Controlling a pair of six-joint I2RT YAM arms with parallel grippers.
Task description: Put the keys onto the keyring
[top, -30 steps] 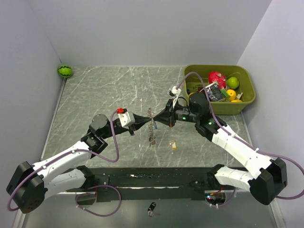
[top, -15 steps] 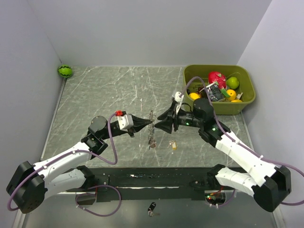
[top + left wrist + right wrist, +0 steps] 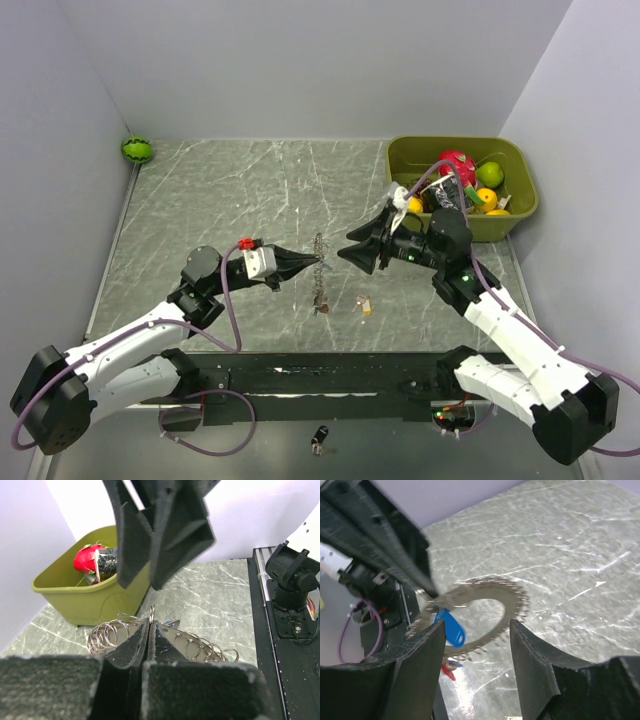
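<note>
A grey marbled tabletop (image 3: 230,190) is enclosed by plain pale walls (image 3: 300,60) at 9, 12 and 3 o'clock. An olive bin (image 3: 510,228) is seen at 2 o'clock, a green ball (image 3: 137,150) at 10.

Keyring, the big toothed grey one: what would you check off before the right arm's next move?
1. Hold: left gripper shut on the large toothed grey metal keyring: ok.
2. Jaws: right gripper open, clear of the ring: ok.
3. Key in the right gripper: not ok, it is empty.
4. Threaded so far: blue-headed key hangs on the ring: ok.
5. All keys on: not ok, a small brass key lies on the grey marble table.
6. Where the ring's split faces: cannot tell.
</note>
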